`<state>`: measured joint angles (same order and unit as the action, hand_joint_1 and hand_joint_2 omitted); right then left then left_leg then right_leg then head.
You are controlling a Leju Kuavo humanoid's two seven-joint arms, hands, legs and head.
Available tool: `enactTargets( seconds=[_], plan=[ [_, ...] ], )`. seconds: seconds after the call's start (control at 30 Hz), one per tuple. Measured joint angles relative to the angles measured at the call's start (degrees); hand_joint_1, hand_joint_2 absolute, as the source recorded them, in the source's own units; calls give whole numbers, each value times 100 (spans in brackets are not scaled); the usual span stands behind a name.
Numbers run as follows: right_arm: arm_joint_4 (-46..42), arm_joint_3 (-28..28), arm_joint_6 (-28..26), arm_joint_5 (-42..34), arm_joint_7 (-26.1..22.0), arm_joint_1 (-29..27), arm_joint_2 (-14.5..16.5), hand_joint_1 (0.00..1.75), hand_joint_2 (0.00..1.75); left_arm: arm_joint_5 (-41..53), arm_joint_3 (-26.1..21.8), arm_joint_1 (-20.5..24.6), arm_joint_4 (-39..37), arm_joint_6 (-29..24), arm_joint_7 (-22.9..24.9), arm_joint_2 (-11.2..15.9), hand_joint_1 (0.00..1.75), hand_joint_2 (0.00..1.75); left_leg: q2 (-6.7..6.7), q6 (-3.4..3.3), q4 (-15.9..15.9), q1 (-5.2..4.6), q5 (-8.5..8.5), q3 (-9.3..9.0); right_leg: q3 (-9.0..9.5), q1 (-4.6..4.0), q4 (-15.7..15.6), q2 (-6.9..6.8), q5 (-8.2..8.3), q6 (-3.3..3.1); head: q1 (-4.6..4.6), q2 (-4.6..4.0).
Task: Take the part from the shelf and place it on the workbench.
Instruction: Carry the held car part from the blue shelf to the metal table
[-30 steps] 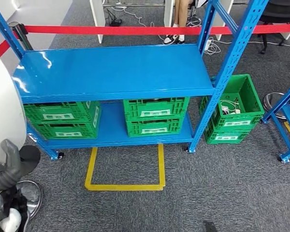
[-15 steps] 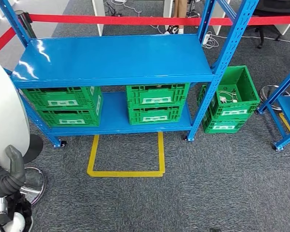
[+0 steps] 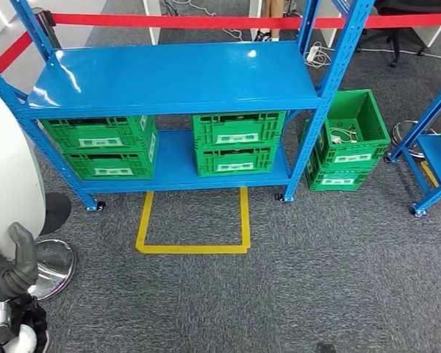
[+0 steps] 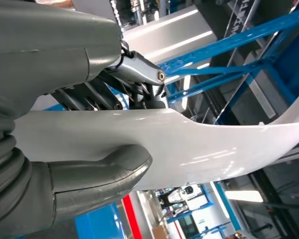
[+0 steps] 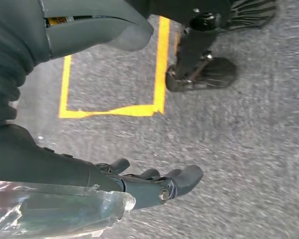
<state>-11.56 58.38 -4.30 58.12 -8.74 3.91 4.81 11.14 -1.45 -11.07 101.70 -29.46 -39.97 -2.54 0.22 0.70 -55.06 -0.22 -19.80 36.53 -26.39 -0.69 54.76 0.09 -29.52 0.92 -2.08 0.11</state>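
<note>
1. My left hand (image 3: 10, 268) grips a large white glossy curved panel part (image 3: 7, 176) at the lower left of the head view. In the left wrist view the thumb (image 4: 102, 172) lies on one face of the part (image 4: 216, 144) and the darker fingers (image 4: 87, 97) press the other face.
2. The part is off the shelf and held up at my left side, in front of the left end of the blue metal two-tier shelf rack (image 3: 173, 73).
3. My right hand (image 5: 155, 186) hangs over grey carpet (image 5: 253, 149), with fingers (image 5: 185, 177) loosely extended, slightly apart, holding nothing.
4. On the lower shelf are a left stack of green plastic crates (image 3: 104, 147) and a middle stack of green plastic crates (image 3: 237, 143). Each crate carries a white label; the writing is too small to read.
5. A third green crate stack (image 3: 348, 143) stands on the carpet just right of the rack, its top crate open, with white cables inside.
6. A yellow tape outline (image 3: 193, 246) is marked on the floor in front of the rack, and a red barrier tape (image 3: 179, 20) runs behind it.
</note>
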Motion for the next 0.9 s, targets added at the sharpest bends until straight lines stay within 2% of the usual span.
enactTargets(
  seconds=[0.03, 0.07, 0.13, 0.17, 0.2, 0.23, 0.27, 0.33, 0.37, 0.4, 0.5, 0.53, 0.6, 0.67, 0.7, 0.73, 0.77, 0.8, 0.83, 0.87, 0.9],
  plan=[
    [0, 0, 5, 1, -94, 9, 4, 0, 175, 11, -21, -1, 14, 17, -1, 1, 175, 175, -6, 38, -84, 4, -106, 42, -15, 14, -10, -8, 41, -46, 10, 0],
    [0, 0, 7, 3, -164, 17, 9, 0, 175, 26, -40, -1, 25, 30, -1, 1, 175, 175, -11, 73, -274, 10, -300, 113, -30, 29, -21, -18, 93, -86, 19, 0],
    [0, 0, -1, 14, -234, 29, 13, 0, 175, 61, -60, -1, 41, 39, -1, 1, 175, 175, -15, 131, -994, 34, -816, 339, -89, 38, -12, -30, 171, -123, 37, 0],
    [0, 0, -5, 22, -243, 30, 13, 0, 175, 73, -63, -2, 42, 40, -1, 1, 175, 175, -14, 152, -1366, 47, -986, 446, -129, 40, -1, -33, 200, -122, 37, 0],
    [0, 0, -8, 32, -246, 29, 13, 0, 175, 80, -64, -4, 42, 39, -1, 1, 175, 175, -14, 168, -1607, 59, -1050, 491, -171, 42, 13, -36, 223, -116, 37, 0],
    [0, 0, -9, 41, -247, 26, 14, 0, 175, 81, -66, -5, 44, 37, -1, 1, 175, 175, -14, 179, -1628, 71, -1003, 436, -215, 49, 31, -38, 242, -105, 36, 0],
    [1, 0, -9, 48, -247, 24, 17, 0, 175, 83, -68, -5, 49, 35, -1, 1, 175, 175, -14, 189, -1427, 82, -876, 272, -253, 61, 52, -38, 257, -91, 36, 0],
    [0, 0, -11, 54, -245, 23, 23, 0, 175, 87, -69, -1, 73, 30, -1, 1, 175, 175, -14, 215, -671, 101, -610, -242, -329, 73, 111, -34, 262, -48, 45, 0],
    [0, 0, -16, 55, -242, 24, 25, 0, 175, 91, -69, -1, 89, 27, -1, 1, 175, 175, -22, 209, -366, 104, -552, -431, -373, 68, 145, -31, 260, -24, 53, 0],
    [-1, 0, -22, 58, -240, 27, 26, 0, 175, 94, -70, -3, 103, 21, -1, 1, 175, 175, -30, 188, -178, 106, -549, -538, -404, 57, 181, -28, 259, 3, 57, 0],
    [0, -3, -8, 106, -253, 22, 26, 0, 175, 101, -73, -18, 128, 12, -1, 2, 175, 175, -71, 42, -100, 96, -568, -499, -459, 62, 248, -43, 259, 84, 46, 0],
    [0, -6, 8, 130, -260, 18, 26, 0, 175, 101, -75, -18, 132, 15, -1, 4, 175, 175, -87, -4, -99, 97, -550, -481, -507, 70, 326, -45, 191, 112, 38, 0],
    [2, -15, 43, 166, -272, 16, 32, 0, 175, 101, -82, -17, 137, 22, -1, 3, 175, 175, -122, -80, -90, 102, -511, -449, -750, 79, 854, -37, -141, 152, 24, 0],
    [4, -22, 65, 175, -283, 14, 42, 0, 175, 101, -87, -19, 136, 27, 1, 0, 175, 175, -172, -128, -93, 84, -474, -398, -1105, 80, 1677, -34, -517, 169, 16, 0],
    [4, -23, 67, 178, -287, 9, 45, 0, 175, 101, -87, -20, 136, 28, 1, 0, 175, 175, -207, -138, -94, 74, -455, -375, -1216, 78, 1934, -32, -587, 166, 16, 0],
    [4, -24, 67, 181, -289, 3, 46, 0, 175, 100, -87, -22, 136, 29, 2, 1, 175, 175, -254, -138, -95, 66, -435, -356, -1220, 76, 1969, -25, -546, 154, 17, 0],
    [4, -24, 67, 185, -290, -1, 46, 0, 175, 99, -87, -22, 136, 29, 2, 1, 175, 175, -309, -130, -95, 61, -416, -343, -1100, 75, 1757, 0, -399, 134, 18, 0],
    [4, -24, 67, 188, -291, -3, 46, 0, 175, 99, -88, -21, 136, 29, 2, 1, 175, 175, -369, -116, -95, 60, -396, -334, -881, 75, 1361, 73, -196, 108, 16, 0],
    [4, -25, 67, 189, -292, -2, 46, 0, 175, 99, -89, -19, 136, 29, 2, 1, 175, 175, -429, -96, -97, 55, -376, -323, -647, 81, 921, 221, -36, 81, 16, 0],
    [4, -25, 67, 189, -294, 0, 47, 0, 175, 99, -91, -14, 136, 29, 2, 1, 175, 175, -488, -73, -106, 51, -357, -304, -461, 93, 560, 351, 68, 67, 20, 0],
    [4, -26, 67, 189, -297, 0, 48, 0, 175, 99, -92, -9, 136, 30, 2, 1, 175, 175, -543, -44, -111, 52, -334, -279, -354, 98, 343, 450, 107, 60, 21, 0]
  ],
)
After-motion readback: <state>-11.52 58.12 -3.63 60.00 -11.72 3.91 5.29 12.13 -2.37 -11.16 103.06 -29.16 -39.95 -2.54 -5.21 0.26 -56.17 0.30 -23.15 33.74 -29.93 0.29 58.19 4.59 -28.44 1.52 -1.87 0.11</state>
